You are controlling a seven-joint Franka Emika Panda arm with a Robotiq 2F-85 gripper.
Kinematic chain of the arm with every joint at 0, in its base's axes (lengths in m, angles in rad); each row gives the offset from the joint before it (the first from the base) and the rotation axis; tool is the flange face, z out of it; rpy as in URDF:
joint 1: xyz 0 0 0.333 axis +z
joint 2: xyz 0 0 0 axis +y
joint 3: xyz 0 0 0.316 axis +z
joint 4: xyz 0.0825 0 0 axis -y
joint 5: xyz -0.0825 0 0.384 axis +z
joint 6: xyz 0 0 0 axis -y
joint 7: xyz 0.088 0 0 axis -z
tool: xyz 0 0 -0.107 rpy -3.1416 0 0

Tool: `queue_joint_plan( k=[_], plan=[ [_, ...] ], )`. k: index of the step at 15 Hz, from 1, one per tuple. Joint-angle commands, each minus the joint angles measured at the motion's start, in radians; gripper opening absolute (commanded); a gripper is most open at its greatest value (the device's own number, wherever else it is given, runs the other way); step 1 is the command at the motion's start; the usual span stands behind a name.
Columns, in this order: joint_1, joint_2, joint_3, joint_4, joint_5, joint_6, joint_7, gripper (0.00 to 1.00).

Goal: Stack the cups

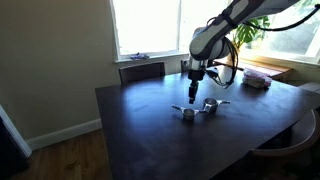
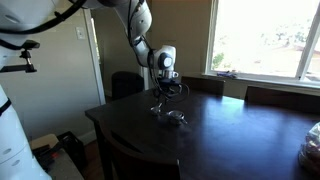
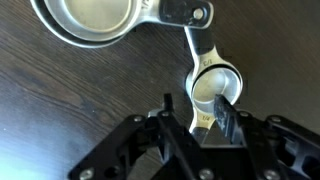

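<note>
In the wrist view a large shiny metal cup point(image 3: 88, 20) lies at the top left, its handle pointing right. A small cup point(image 3: 216, 84) sits just ahead of my gripper point(image 3: 196, 110). One thin handle runs up from it toward the large cup and another runs back between my fingers, so it looks like two nested cups. The jaws stand apart, with dark table showing between the left finger point(image 3: 167, 106) and the handle. In both exterior views the gripper point(image 1: 194, 93) point(image 2: 163, 96) hangs just over the cups point(image 1: 211, 104) point(image 2: 172, 117) on the dark table point(image 1: 140, 130).
A pinkish bulky object point(image 1: 256, 80) lies near the table's far edge by the window. Chairs stand at the table's sides point(image 1: 141, 70) point(image 2: 126, 84). Another seat back point(image 1: 290, 150) shows at the near corner.
</note>
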Motion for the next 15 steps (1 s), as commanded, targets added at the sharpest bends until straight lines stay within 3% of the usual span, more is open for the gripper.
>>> queue_joint_plan(
  k=[1, 4, 7, 15],
  plan=[
    [0.024, -0.109, -0.034, -0.143, -0.076, 0.007, -0.038, 0.77],
    [0.04, -0.131, -0.053, -0.216, -0.164, 0.034, -0.058, 0.97],
    [0.039, -0.18, -0.064, -0.334, -0.242, 0.133, -0.071, 1.0],
    [0.045, -0.217, -0.087, -0.506, -0.34, 0.4, -0.057, 1.0]
  ],
)
